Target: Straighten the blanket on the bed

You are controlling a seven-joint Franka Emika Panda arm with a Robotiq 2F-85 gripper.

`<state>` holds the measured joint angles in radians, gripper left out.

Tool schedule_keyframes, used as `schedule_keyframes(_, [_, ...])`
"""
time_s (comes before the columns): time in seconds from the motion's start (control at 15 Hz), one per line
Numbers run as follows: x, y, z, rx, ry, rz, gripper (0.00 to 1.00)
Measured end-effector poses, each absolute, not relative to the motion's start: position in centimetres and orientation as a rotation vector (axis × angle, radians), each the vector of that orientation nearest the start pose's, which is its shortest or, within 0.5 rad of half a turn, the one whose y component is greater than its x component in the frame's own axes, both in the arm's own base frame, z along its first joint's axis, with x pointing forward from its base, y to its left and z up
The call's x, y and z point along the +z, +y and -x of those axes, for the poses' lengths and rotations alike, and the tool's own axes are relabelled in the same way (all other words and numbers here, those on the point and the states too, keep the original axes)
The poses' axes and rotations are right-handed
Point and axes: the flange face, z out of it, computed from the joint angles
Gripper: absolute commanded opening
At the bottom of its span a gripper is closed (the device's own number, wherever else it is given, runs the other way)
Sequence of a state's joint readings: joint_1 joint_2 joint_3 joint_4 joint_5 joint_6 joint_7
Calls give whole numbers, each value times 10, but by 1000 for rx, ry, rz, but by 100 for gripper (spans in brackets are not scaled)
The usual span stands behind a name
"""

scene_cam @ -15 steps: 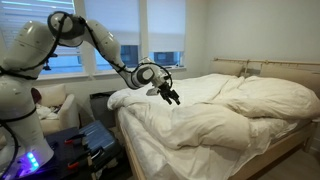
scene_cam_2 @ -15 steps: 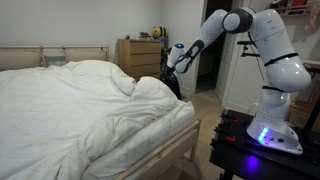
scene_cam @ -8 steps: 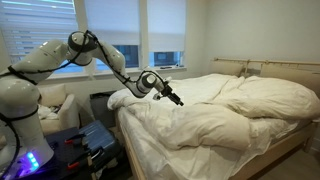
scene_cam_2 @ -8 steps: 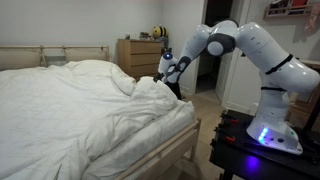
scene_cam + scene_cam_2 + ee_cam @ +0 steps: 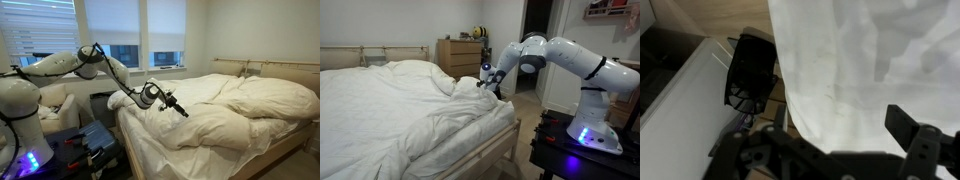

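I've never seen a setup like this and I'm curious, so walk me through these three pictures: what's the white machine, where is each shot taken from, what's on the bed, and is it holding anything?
The white machine is a robot arm with a two-fingered gripper at its tip. Two pictures come from cameras standing in the room, each looking at the bed from a different spot. The third comes from a camera on the arm's wrist, looking past the gripper's dark fingers at white fabric. On the bed lies a puffy, rumpled off-white blanket. The gripper hovers close to the blanket near a corner of the bed, jaws wide open, holding nothing. Whether it touches the fabric I cannot tell.
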<state>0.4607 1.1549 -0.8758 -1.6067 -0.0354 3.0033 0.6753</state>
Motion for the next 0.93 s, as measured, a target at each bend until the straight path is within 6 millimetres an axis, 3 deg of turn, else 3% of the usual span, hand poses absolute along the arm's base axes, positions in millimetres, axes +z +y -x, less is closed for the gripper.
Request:
schedule_keyframes(0.6, [117,-211,-714,774,-515,-2528,100])
schedule_keyframes(0.93, [109,-245,-724,830,-530,-2692,100])
